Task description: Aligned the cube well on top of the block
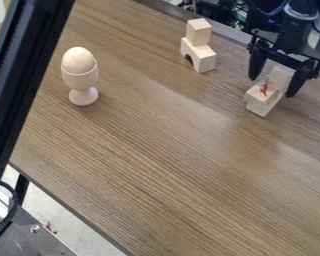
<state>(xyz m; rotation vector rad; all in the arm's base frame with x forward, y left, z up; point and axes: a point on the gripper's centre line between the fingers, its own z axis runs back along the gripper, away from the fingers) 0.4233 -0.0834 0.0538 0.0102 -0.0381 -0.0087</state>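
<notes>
With the pincer (273, 87) spread around the cube (281, 77) at upper right, close gently and evenly. Square its edges to the block (261, 100) before releasing.

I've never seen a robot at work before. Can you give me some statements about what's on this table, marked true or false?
1. The wooden egg sits in a cup. True.
2. The arched block stands on top of a small cube. False: the small cube rests on the arched block.
3. The gripper is at the block with red marks. True.
4. The cup is lying on its side. False: it stands upright on the table.
5. The gripper's two fingers are on either side of the egg. False: they are on either side of the pale cube at the red-marked block.
</notes>
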